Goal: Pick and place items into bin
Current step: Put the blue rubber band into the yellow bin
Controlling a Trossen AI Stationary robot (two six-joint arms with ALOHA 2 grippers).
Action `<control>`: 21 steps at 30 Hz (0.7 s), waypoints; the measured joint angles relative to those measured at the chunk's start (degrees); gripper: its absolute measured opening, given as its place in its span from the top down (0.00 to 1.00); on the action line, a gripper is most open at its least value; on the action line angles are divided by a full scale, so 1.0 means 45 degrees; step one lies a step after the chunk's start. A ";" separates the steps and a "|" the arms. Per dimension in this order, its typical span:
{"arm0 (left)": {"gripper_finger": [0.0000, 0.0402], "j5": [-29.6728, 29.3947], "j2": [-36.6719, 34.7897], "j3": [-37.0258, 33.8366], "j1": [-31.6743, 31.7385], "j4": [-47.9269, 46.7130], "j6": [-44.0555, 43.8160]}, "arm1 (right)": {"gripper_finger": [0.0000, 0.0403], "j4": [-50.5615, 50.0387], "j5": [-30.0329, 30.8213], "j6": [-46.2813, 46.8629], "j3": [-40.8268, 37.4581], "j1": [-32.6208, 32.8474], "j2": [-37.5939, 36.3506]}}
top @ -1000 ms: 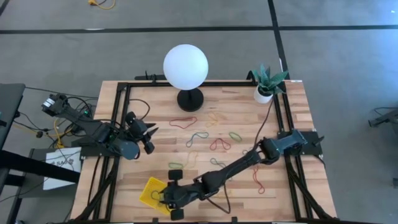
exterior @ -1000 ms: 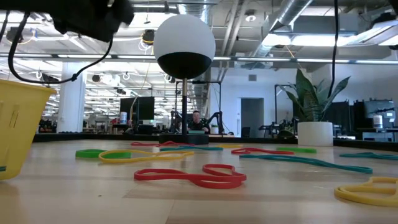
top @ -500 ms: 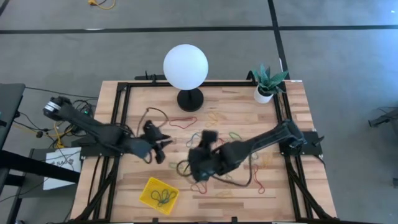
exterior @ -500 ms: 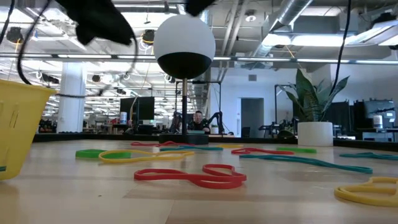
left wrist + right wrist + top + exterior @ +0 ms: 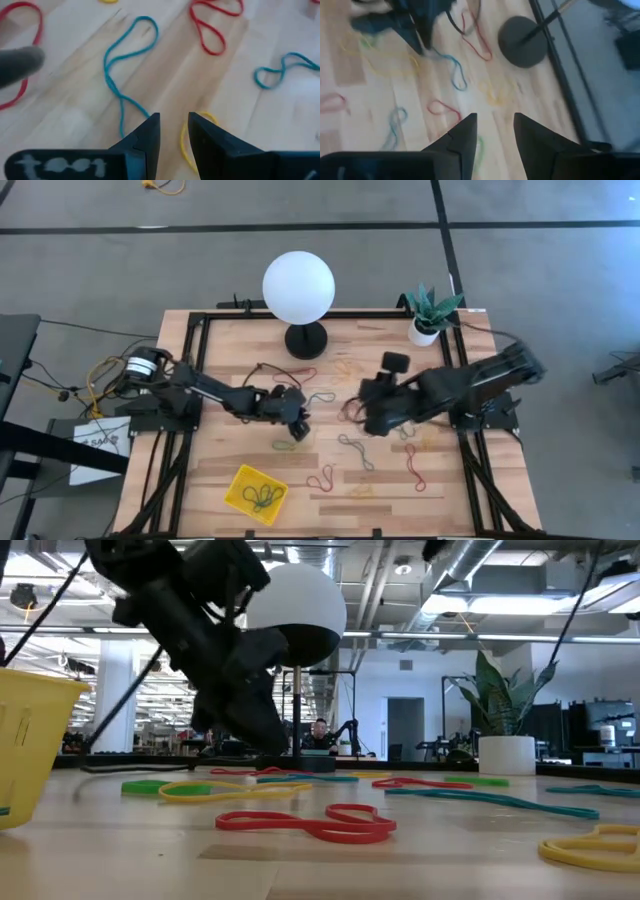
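Rubber bands lie scattered flat on the wooden table: a teal one [image 5: 318, 398] [image 5: 120, 70], red ones [image 5: 300, 375] [image 5: 310, 823] and a yellow one [image 5: 186, 145]. A few green bands [image 5: 262, 497] lie in the yellow bin [image 5: 240, 478] [image 5: 30, 740] near the table's near edge. My left gripper [image 5: 297, 423] [image 5: 173, 122] [image 5: 262, 743] is low over the table's middle, open a little, its fingertips over the end of the teal band and the yellow band. My right gripper [image 5: 362, 415] [image 5: 495, 125] hangs open, higher up, right of the middle.
A globe lamp [image 5: 298, 288] [image 5: 295, 615] stands at the far middle and a white plant pot [image 5: 424, 330] [image 5: 507, 753] at the far right corner. A black frame [image 5: 190, 360] runs around the table. Black cables [image 5: 250, 370] trail beside the left arm.
My right gripper has left the bin at the near left and swung up toward the table's far right, stopping right of the middle; green bands now show in the bin. My left gripper has moved from the left side toward the middle and come down close to the table.
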 joint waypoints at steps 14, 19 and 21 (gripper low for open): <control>0.78 -0.1038 0.0278 0.0000 0.0919 0.0328 -0.0254 | 0.71 1.7464 -0.2812 -0.0587 -1.3701 0.0490 -0.5470; 0.78 -0.1103 0.1010 0.0030 0.1084 0.0787 -0.0710 | 0.71 1.8118 -0.2599 -0.0175 -1.4513 0.0622 -0.5504; 0.78 -0.1181 0.1497 -0.0016 0.1090 0.0986 -0.0792 | 0.71 1.7984 -0.2577 0.0465 -1.4598 0.0627 -0.5480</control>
